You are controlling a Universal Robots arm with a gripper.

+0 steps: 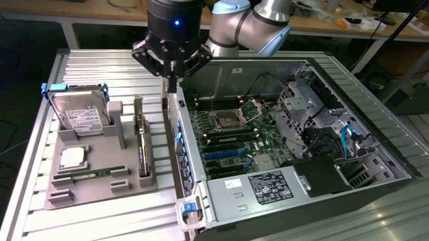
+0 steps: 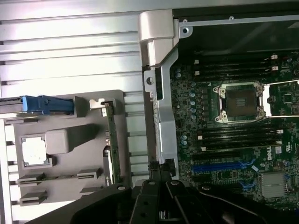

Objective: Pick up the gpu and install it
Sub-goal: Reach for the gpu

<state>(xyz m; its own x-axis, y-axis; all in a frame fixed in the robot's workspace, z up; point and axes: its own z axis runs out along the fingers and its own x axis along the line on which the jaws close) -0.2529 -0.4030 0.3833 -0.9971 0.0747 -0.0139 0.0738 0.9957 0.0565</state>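
The gpu (image 1: 141, 143) stands on its long edge in a slot of the grey holder (image 1: 100, 188), its silver bracket end pointing to the back; in the wrist view the gpu (image 2: 111, 140) appears as a thin green edge. My gripper (image 1: 173, 79) hangs shut with nothing in it, above the near wall of the open computer case (image 1: 181, 145), a little toward the exterior view's right of the card. In the wrist view the black fingers (image 2: 161, 179) meet over that wall. The motherboard (image 1: 234, 135) with a blue slot (image 2: 219, 165) lies open inside the case.
The holder also carries a hard drive (image 1: 80, 115) with a blue handle, a processor chip (image 1: 72, 158) and a RAM stick (image 1: 87, 174). Inside the case are the power supply (image 1: 268, 186) and drive cages (image 1: 315, 110). A ribbed metal table (image 1: 100, 221) lies underneath.
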